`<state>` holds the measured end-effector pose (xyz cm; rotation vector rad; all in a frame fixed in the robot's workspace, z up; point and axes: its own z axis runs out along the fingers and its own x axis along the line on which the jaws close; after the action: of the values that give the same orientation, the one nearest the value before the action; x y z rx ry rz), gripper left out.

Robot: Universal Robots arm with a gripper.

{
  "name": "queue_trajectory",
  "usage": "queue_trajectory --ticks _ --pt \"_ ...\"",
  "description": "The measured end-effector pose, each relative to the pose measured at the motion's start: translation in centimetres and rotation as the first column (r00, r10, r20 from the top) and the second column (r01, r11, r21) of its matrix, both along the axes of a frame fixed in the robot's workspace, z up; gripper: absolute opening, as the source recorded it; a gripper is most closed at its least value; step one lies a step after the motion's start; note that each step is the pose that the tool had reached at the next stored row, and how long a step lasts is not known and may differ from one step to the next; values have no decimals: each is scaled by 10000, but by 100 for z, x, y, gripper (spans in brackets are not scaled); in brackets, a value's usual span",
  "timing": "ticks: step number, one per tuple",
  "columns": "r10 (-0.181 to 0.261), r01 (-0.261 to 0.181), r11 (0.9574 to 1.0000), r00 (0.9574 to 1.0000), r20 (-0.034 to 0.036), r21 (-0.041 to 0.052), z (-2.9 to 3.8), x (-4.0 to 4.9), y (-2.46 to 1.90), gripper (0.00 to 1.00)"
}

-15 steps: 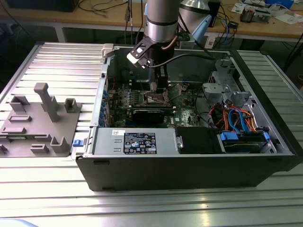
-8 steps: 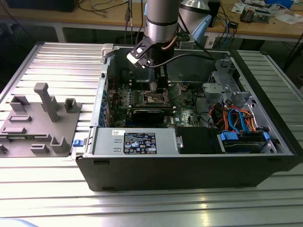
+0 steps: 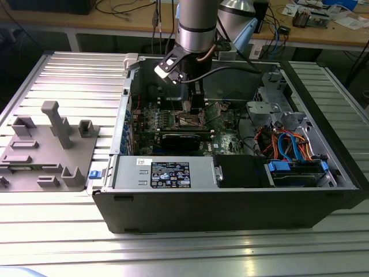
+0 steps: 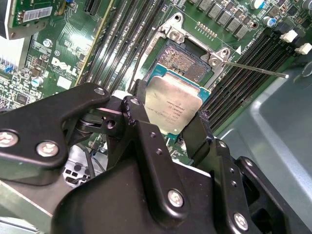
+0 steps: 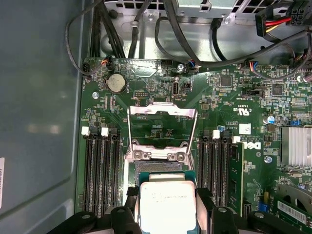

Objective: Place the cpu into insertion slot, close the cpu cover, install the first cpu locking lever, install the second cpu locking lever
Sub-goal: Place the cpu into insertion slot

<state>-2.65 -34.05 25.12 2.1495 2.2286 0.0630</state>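
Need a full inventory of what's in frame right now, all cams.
computer case: one, black, open, on the slatted metal table
fixture tray: one, grey, at the exterior view's left of the case
motherboard: one, green, inside the case
insertion slot: one, brownish-gold, grey-rimmed, uncovered
cpu cover: one, silvery, swung open beside the slot
locking levers: two, thin silver rods, beside the slot
memory slots: several, black, flanking the slot
coin cell: one, silver, on the board
cpu: one, dull silver, held over the slot
arm: one, silver-grey, reaching into the case
gripper: one, black, fingers shut on the cpu
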Motion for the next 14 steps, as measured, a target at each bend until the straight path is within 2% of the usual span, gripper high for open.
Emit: queue_trajectory --ticks 14 --pt "0 0 10000 10000 0 -1 -39 0 0 55"
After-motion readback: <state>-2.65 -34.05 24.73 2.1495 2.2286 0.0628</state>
